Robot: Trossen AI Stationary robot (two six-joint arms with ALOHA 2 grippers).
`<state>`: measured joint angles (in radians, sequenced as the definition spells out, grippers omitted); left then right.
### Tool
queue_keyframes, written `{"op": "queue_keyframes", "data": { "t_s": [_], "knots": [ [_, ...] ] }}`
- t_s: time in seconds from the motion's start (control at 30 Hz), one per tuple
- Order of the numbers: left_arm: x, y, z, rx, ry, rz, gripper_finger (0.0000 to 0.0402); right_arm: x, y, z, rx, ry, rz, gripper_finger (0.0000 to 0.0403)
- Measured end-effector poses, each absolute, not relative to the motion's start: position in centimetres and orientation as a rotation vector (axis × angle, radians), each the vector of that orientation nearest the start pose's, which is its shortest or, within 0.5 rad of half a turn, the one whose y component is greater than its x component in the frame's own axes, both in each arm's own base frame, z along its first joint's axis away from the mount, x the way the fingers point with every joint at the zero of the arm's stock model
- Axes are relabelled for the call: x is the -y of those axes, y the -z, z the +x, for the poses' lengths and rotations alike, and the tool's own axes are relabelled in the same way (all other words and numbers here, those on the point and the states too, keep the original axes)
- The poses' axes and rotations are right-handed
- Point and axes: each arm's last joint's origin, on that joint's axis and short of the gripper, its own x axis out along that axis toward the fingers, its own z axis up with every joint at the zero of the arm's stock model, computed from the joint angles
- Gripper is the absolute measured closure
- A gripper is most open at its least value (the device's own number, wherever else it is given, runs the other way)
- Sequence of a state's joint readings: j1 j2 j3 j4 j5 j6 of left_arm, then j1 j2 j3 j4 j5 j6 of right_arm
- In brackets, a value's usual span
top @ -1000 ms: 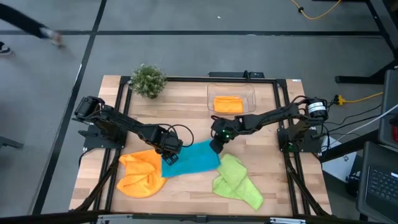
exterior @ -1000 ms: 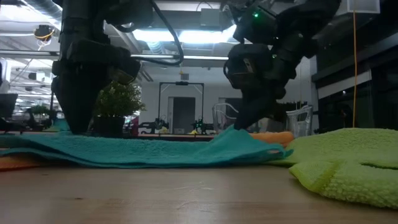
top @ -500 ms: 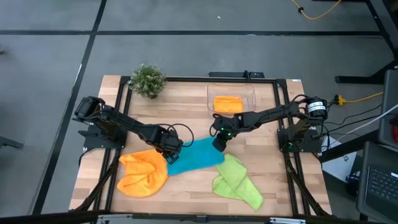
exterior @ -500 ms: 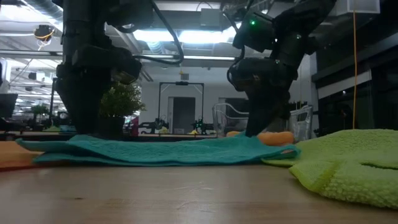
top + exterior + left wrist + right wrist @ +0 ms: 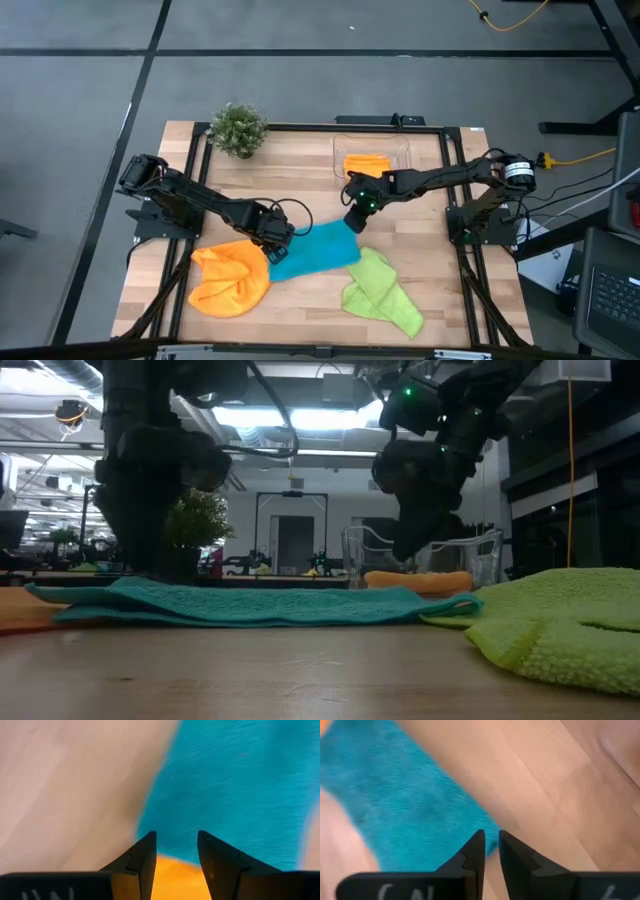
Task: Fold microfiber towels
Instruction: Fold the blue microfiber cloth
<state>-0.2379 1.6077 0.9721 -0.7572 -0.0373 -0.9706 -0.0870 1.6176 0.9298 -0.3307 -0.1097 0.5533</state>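
High view has the teal towel (image 5: 312, 252) lying flat mid-table, between the orange towel (image 5: 228, 279) and the lime towel (image 5: 380, 293). Left gripper (image 5: 272, 240) sits low at its left edge, fingers apart with nothing between them. Right gripper (image 5: 357, 207) hangs just above its right corner, fingers slightly parted, empty.

Teal towel (image 5: 312, 252) flat mid-table — orange (image 5: 230, 278), lime (image 5: 380, 291) crumpled beside.

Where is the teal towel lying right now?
In the high view the teal towel lies flat near the table's middle, between the orange towel on its left and the lime green towel on its right.
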Motion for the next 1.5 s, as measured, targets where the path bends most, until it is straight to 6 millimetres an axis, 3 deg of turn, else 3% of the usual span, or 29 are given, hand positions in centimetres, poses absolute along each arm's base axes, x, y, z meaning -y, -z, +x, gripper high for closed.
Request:
{"op": "queue_keyframes", "data": {
  "t_s": [0.17,0.27,0.5,0.6,0.87,1.5],
  "knots": [
    [7.7,-18.1,29.8,-1.116,-0.264,-0.532,0.0266,0.6,-18.4,31.5,-0.938,0.119,0.454,0.0345],
    [6.9,-17.3,30.7,-1.071,-0.287,-0.503,0.0266,-0.2,-18.3,31.8,-0.920,0.085,0.408,0.0345],
    [5.9,-14.6,32.4,-1.080,-0.281,-0.518,0.0266,-2.5,-16.0,32.7,-0.956,0.058,0.373,0.0345],
    [6.0,-13.7,32.4,-1.128,-0.283,-0.516,0.0266,-3.0,-15.0,32.7,-0.997,0.069,0.360,0.0345],
    [5.9,-13.6,32.3,-1.139,-0.298,-0.510,0.0266,-3.4,-12.5,32.7,-1.116,0.074,0.325,0.0345],
    [5.4,-14.7,29.0,-1.386,-0.364,-0.411,0.0266,-3.1,-12.4,32.2,-1.156,0.114,0.271,0.0345]
  ]
}}
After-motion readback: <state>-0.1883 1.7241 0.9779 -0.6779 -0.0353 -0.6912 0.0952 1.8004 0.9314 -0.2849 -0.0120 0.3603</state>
